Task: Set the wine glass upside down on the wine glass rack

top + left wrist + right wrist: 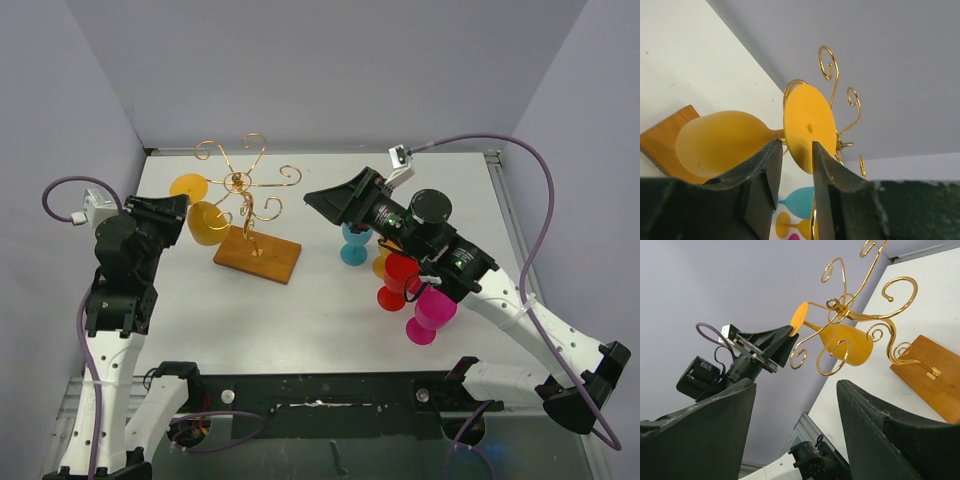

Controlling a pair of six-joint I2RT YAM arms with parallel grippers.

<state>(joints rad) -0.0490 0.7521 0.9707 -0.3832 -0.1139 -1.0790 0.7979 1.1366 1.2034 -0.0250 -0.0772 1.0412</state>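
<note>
The yellow wine glass (pixel 207 223) hangs tilted at the left side of the gold wire rack (pixel 238 181), foot (pixel 189 187) up and out, bowl down over the wooden base (pixel 258 254). My left gripper (pixel 176 211) is right beside it. In the left wrist view its jaws (pixel 794 150) stand apart just under the stem, with the foot (pixel 809 127) above the gap and the bowl (pixel 722 142) to the left. My right gripper (pixel 330 200) is open and empty, in the air right of the rack (pixel 842 305).
Several coloured glasses stand under the right arm: teal (pixel 353 246), orange (pixel 382 266), red (pixel 399 281) and magenta (pixel 430 316). The rack's curled arms (pixel 829 65) spread around the yellow glass. Walls close in the table at the left and back.
</note>
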